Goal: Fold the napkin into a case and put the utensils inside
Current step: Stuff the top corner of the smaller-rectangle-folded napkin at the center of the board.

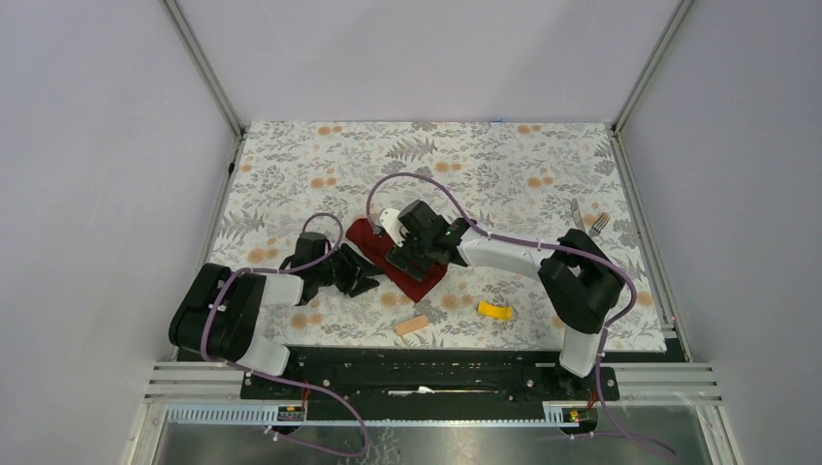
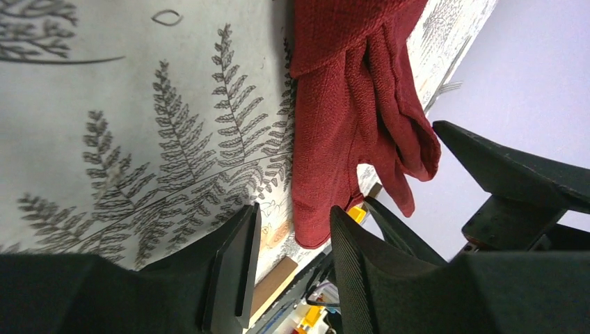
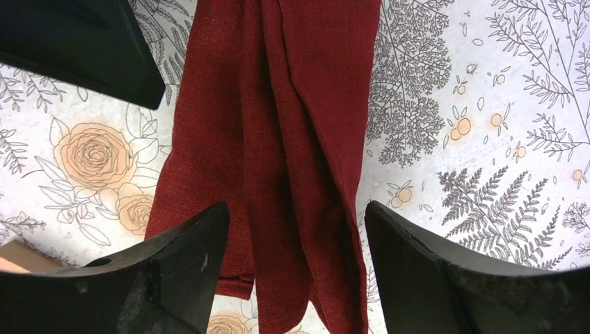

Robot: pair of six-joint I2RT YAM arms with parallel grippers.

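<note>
Item: napkin (image 3: 278, 104), mid-frame; limp, light, bunched. I'd pinch a hemmed corner. Both left gripper (image 2: 296, 212) and right gripper (image 3: 296, 212) agape, empty.

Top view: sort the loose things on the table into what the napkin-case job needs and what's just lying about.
For the job: napkin; knife; fork.
Just lying about: yellow block; tan block.

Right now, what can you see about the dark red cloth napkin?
The dark red woven cloth napkin lies bunched into a long strip with lengthwise folds, flat on the flower-patterned table near its middle. The right gripper hangs over it, jaws open either side; nothing grips it.
</note>
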